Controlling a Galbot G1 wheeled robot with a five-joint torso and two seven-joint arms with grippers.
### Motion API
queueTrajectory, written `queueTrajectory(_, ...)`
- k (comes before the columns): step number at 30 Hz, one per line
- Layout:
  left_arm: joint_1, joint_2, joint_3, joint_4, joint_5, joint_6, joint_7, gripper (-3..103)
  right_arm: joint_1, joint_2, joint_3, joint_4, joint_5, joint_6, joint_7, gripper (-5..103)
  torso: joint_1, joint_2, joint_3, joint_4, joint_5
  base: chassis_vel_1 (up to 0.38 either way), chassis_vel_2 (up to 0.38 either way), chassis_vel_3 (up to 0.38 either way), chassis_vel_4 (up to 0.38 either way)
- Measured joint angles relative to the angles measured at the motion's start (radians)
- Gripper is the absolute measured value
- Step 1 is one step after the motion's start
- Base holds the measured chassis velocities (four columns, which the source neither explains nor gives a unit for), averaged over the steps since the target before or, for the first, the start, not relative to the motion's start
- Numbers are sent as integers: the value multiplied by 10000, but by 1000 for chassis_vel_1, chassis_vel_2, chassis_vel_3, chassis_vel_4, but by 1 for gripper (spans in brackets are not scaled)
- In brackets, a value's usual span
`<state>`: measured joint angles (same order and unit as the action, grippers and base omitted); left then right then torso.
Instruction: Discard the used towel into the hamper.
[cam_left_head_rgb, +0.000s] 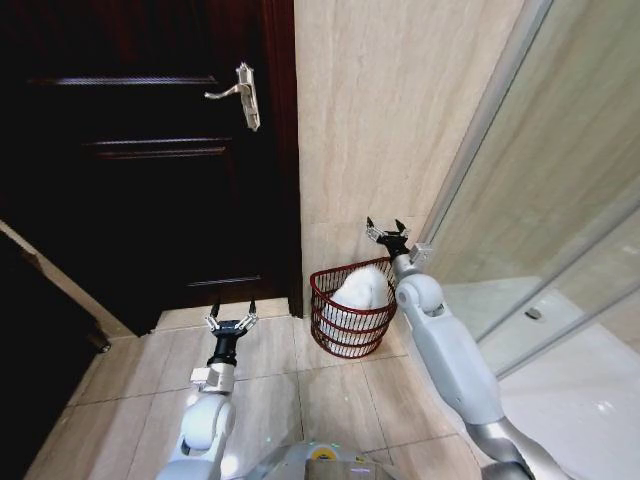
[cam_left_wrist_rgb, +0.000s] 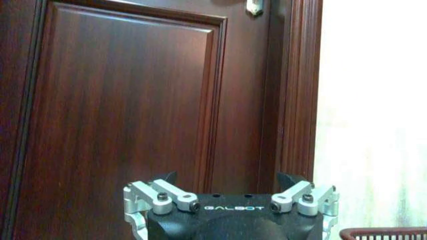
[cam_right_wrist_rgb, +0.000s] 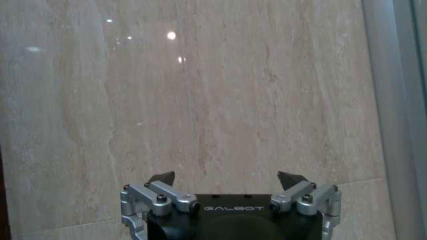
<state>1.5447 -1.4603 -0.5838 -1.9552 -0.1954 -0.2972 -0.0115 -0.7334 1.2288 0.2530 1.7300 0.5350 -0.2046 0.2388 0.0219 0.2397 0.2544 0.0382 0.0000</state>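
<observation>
The hamper (cam_left_head_rgb: 322, 297), a dark red wire basket, stands on the floor against the beige wall. A white towel (cam_left_head_rgb: 362, 289) lies inside it, heaped above the rim. My right gripper (cam_left_head_rgb: 385, 228) is raised above and just behind the hamper, open and empty, facing the marble wall. My left gripper (cam_left_head_rgb: 232, 308) is held up to the left of the hamper, open and empty, facing the dark door. The hamper's rim (cam_left_wrist_rgb: 383, 232) shows at a corner of the left wrist view, past the left gripper (cam_left_wrist_rgb: 230, 181). In the right wrist view, the right gripper (cam_right_wrist_rgb: 229, 178) has nothing between its fingers.
A dark wooden door (cam_left_head_rgb: 150, 150) with a silver handle (cam_left_head_rgb: 240, 93) fills the left. A beige marble wall (cam_left_head_rgb: 390, 110) stands behind the hamper, and a glass shower partition (cam_left_head_rgb: 560, 210) runs along the right. The floor (cam_left_head_rgb: 120, 400) is beige tile.
</observation>
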Motion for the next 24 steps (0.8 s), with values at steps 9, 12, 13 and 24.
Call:
queueTrajectory(9,-15,-23,16,-234,-11,236,-6,100,-924,-329,270,1010,121,13,54,100,2,4,3,-1,1,0,0,0,0)
queueTrajectory(12,52,-32,12,-366,-18,343,-20,100,-1655,-480,536,1534,-74,68,-95,100,3,6,3,0,0,0,0,0,0)
queueTrajectory(13,100,-31,-8,-438,-23,386,-21,100,-1998,-521,690,1723,-221,117,-203,100,3,6,4,0,2,0,0,0,0)
queueTrajectory(24,496,-60,-380,-1070,12,744,137,100,-4612,156,2004,2705,-2150,948,-797,100,4,9,5,2,1,0,0,0,0)
